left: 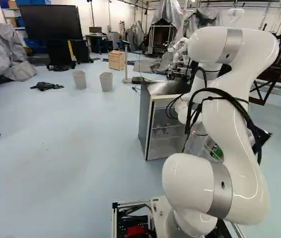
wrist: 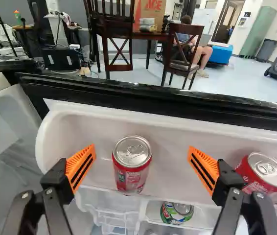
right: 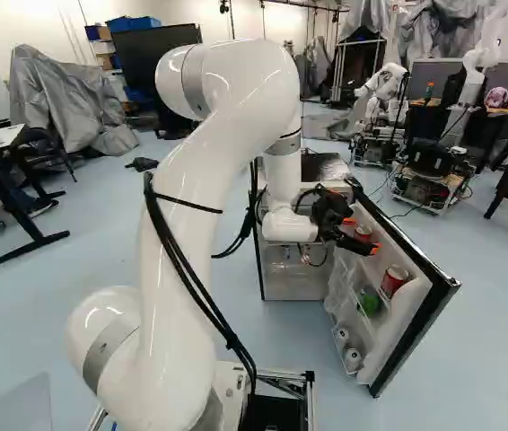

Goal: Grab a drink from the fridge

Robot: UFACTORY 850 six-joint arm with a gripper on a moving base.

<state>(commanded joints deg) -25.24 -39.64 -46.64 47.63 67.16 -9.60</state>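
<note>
The can is being carried upright by the top shelf of the door, near the end wall. It is being straddled by the claw; the fingers are being held wide apart, and nothing is being gripped. A small, fairly light load is being expected, heavier if full; the thin metal is being judged firm under modest pressure but dentable, and slippery if damp. A hold around the middle of the body is being favoured, with both pads being closed evenly and the rounded top rim being avoided.

On one side, bare shelf is being shown between can and end wall; on the other, the second can is being closely neighboured by a finger, so little sideways drift is being allowed. The door's black edge is being faced beyond, and the green can is being borne lower down. Open room is being offered above, so a straight lift is being advised before the fridge is being backed away from.
</note>
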